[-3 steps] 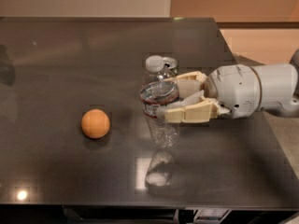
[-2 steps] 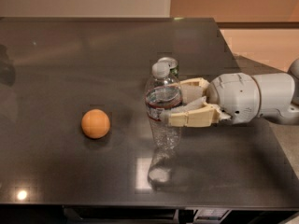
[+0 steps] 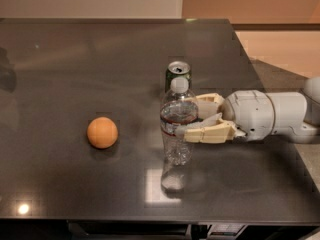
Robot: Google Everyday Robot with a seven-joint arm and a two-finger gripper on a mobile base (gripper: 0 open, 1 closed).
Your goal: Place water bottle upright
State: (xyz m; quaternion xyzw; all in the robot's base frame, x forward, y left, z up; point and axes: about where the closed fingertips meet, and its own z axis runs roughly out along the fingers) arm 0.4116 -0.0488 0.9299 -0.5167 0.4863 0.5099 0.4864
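Note:
The water bottle [image 3: 177,126], clear and ribbed with a white cap and a red-white-blue label band, stands upright on the dark table [image 3: 75,59], right of centre. Its base rests on the surface, with its reflection just below. My gripper [image 3: 189,118] reaches in from the right at label height. Its cream fingers [image 3: 205,133] are closed around the bottle's middle, the near one across the front and the far one behind the right side.
A green drink can [image 3: 178,74] stands upright just behind the bottle, close to it. An orange [image 3: 102,132] lies to the bottle's left. The table's right edge runs under my arm, and the front edge is near the bottle's reflection.
The bottle has gone from tilted and lifted to upright and lower, with its base on the table. The gripper came down with it. The can now shows behind the cap.

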